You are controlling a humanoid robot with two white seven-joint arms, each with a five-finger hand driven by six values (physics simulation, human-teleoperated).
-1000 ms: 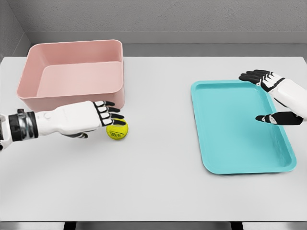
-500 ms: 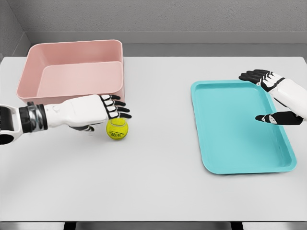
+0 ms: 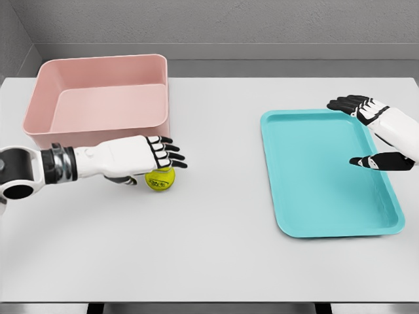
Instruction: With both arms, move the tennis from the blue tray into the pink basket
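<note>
Beside the pink basket, open left hand covers the tennis ball

White arms with banded grey-black wrist and black-tipped white fingers.

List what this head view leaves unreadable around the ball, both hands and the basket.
- Tennis ball: its top is covered by the left hand, so contact or grip cannot be judged.
- Left hand's palm underside: hidden beneath the hand itself.
- Right hand: the arm is cut off by the picture's right edge.
- Pink basket: its lower front wall sits behind the left forearm.
- Ball's printed marking: too small to read.
</note>
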